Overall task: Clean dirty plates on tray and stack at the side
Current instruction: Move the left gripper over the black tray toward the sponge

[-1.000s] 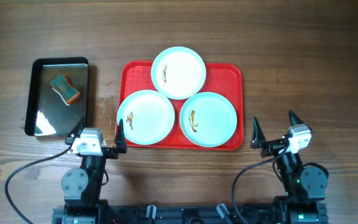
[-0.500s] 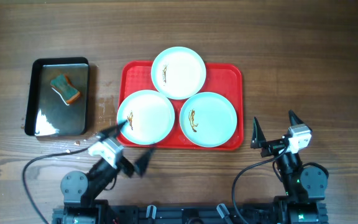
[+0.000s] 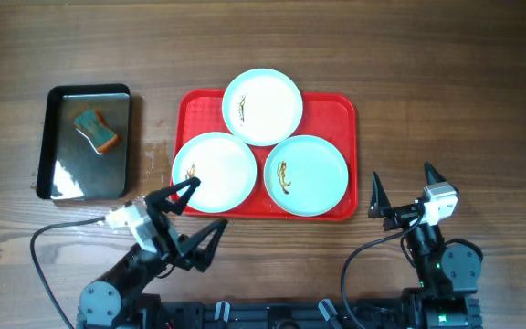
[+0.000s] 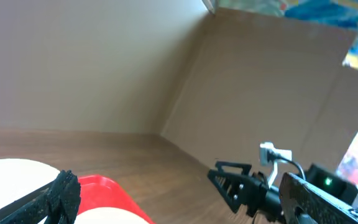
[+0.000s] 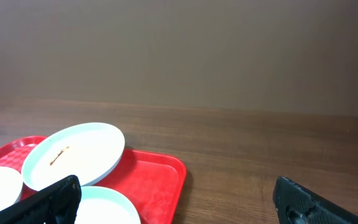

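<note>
The brown wooden tabletop [image 3: 427,73] carries the red tray [image 3: 341,110], which holds the far plate [image 3: 268,105], near-left plate [image 3: 219,169] and near-right plate [image 3: 310,174], each smeared brown. My left pincer [image 3: 199,212] gapes wide, one fingertip high above the near-left plate's rim. My right pincer [image 3: 404,185] stands spread beside the tray.

Even, bright light fell on the brown wooden counter [image 3: 427,73] in the overhead view, leaving only faint shadows. A pale glare sat low on the small black metal pan [image 3: 69,174], and the round pale mint-white plates [image 3: 262,107] looked nearly washed out. The left wrist view was soft throughout. The right wrist view was dimmer, and the dark fingers [image 5: 51,200] of the right claw [image 5: 176,190] were blurred at its bottom corners.
</note>
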Controlling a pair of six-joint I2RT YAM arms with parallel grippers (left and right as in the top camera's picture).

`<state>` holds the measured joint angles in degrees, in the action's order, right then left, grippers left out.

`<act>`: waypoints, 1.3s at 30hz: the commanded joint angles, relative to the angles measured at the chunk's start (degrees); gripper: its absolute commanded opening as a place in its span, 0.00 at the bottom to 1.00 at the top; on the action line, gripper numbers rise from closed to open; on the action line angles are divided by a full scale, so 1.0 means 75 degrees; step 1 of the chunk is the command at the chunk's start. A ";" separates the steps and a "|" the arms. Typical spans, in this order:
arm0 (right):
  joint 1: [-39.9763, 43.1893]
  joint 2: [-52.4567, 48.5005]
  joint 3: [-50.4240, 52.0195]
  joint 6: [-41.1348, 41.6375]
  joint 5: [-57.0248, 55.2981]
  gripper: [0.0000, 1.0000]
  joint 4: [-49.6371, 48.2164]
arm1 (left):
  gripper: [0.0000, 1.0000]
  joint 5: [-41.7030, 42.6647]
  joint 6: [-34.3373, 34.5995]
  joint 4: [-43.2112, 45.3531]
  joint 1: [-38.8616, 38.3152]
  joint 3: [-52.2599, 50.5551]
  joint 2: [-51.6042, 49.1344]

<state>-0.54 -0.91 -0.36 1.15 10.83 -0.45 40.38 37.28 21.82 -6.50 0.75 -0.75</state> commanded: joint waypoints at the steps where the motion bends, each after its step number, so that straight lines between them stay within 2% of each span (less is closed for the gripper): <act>1: 0.0032 0.0041 0.0009 -0.0134 -0.0064 1.00 -0.0041 | 1.00 0.0271 0.0673 -0.0015 -0.0041 0.0175 0.0052; 5: 0.0032 0.0044 0.0009 -0.0131 -0.0064 1.00 -0.0041 | 1.00 0.0047 0.2049 0.0189 -0.0041 0.0184 0.0052; 7: 0.0032 0.0041 0.0009 -0.0131 -0.0064 1.00 -0.0041 | 0.99 -0.0175 0.2267 -0.0108 -0.0041 0.0490 0.0023; 8: 0.0032 0.0041 0.0009 -0.0134 -0.0064 1.00 -0.0041 | 0.99 -0.0321 0.2072 -0.0769 -0.0038 0.0903 -0.0085; 10: 0.0032 0.0044 0.0009 -0.0134 -0.0064 1.00 -0.0041 | 1.00 -0.0580 0.0860 -0.2541 -0.0041 0.2017 -0.0525; 11: 0.0032 0.0041 0.0009 -0.0134 -0.0064 1.00 -0.0041 | 0.99 -0.1003 0.0134 -0.3847 -0.0041 0.2742 -0.0903; 12: 0.0032 0.0044 0.0009 -0.0131 -0.0067 1.00 -0.0041 | 1.00 -0.1985 -0.0423 -0.5657 -0.0041 0.3861 -0.1617; 15: 0.0032 0.0041 0.0009 -0.0131 -0.0064 1.00 -0.0041 | 1.00 -0.4036 -0.1090 -0.9215 -0.0041 0.6423 -0.4197; 17: 0.0032 0.0041 0.0009 -0.0134 -0.0067 1.00 -0.0041 | 1.00 -0.4252 -0.1172 -1.0590 -0.0041 0.7688 -0.6210; 19: 0.0032 0.0041 0.0009 -0.0131 -0.0064 1.00 -0.0041 | 1.00 -0.4132 -0.1107 -1.0582 -0.0032 0.7903 -0.7484; 20: 0.0032 0.0044 0.0009 -0.0131 -0.0064 1.00 -0.0041 | 1.00 -0.4500 -0.0638 -1.0544 0.0073 0.7903 -0.7822; 22: 0.0032 0.0041 0.0009 -0.0131 -0.0064 1.00 -0.0041 | 1.00 -0.4852 -0.0513 -1.0500 0.0947 0.8140 -0.8702; 24: 0.0032 0.0044 0.0009 -0.0131 -0.0064 1.00 -0.0041 | 1.00 -0.4511 -0.0662 -1.1156 0.2031 0.8976 -0.9853; 26: 0.0032 0.0041 0.0009 -0.0131 -0.0067 1.00 -0.0041 | 1.00 -0.4450 -0.0895 -1.1861 0.2532 0.9961 -1.0611; 28: 0.0032 0.0041 0.0009 -0.0134 -0.0064 1.00 -0.0041 | 1.00 -0.4351 -0.0863 -1.1911 0.2655 1.0226 -1.0818; 31: 0.0032 0.0044 0.0009 -0.0134 -0.0067 1.00 -0.0041 | 1.00 -0.4339 -0.0047 -1.1832 0.2632 1.0075 -1.0917; 33: 0.0032 0.0041 0.0009 -0.0134 -0.0064 1.00 -0.0041 | 1.00 -0.4838 -0.0050 -1.1243 0.2643 0.9809 -1.0978; 39: 0.0032 0.0041 0.0009 -0.0134 -0.0064 1.00 -0.0041 | 1.00 -0.4771 0.0052 -1.0214 0.2696 0.9792 -1.1083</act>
<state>-0.54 -0.91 -0.36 1.15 10.83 -0.45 5.67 36.34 -55.42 13.26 74.67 -82.74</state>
